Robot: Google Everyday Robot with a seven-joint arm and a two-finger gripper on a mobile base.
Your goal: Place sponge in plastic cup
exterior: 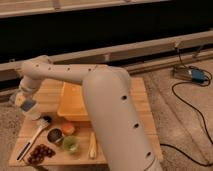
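The blue-grey sponge [28, 105] sits at the end of my arm at the table's left edge. My gripper [25, 101] is shut on it and holds it just above the white plastic cup [34, 115]. The cup stands on the wooden table [50, 90], left of the yellow bin. The sponge and gripper hide part of the cup's rim. My arm reaches across from the right and covers the middle of the table.
A yellow bin [74, 102] stands mid-table. In front of it are a small orange cup [68, 128], a green cup [71, 144], a dark round cup [55, 136], a white-handled brush [33, 140], grapes [40, 152] and a pale long item [92, 145]. A blue device [199, 75] with cables lies on the floor to the right.
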